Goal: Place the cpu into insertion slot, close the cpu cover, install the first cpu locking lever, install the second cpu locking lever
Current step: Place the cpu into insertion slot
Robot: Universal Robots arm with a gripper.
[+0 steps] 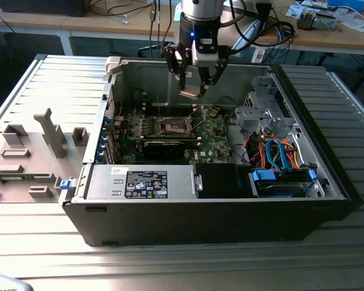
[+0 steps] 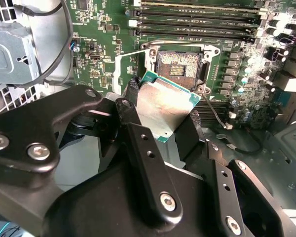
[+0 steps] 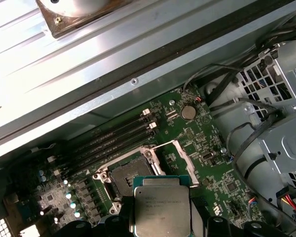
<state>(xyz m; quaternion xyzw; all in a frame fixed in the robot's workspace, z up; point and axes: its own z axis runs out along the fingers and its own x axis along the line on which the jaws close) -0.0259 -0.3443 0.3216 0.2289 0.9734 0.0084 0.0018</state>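
My gripper (image 1: 193, 80) hangs inside the open computer case, above the green board. It is shut on the cpu (image 1: 191, 92), a flat square chip with a silvery top (image 2: 165, 106) and a green edge; black fingers (image 2: 190, 133) press on two opposite sides. The chip (image 3: 162, 207) is held in the air, tilted. The insertion slot (image 1: 175, 126) lies below it, a little towards the exterior view's left. Its dark pin field (image 2: 179, 63) is uncovered in both wrist views (image 3: 126, 173). The cpu cover (image 3: 181, 157) stands swung open beside the slot, a thin metal frame (image 2: 124, 66).
A power supply box (image 1: 151, 182) spans the case's front. A drive bay with blue and orange cables (image 1: 279, 159) and a metal cage (image 1: 261, 112) fill the exterior view's right. Memory slots (image 2: 197, 19) run beside the socket. A grey fixture tray (image 1: 30, 151) sits outside the case.
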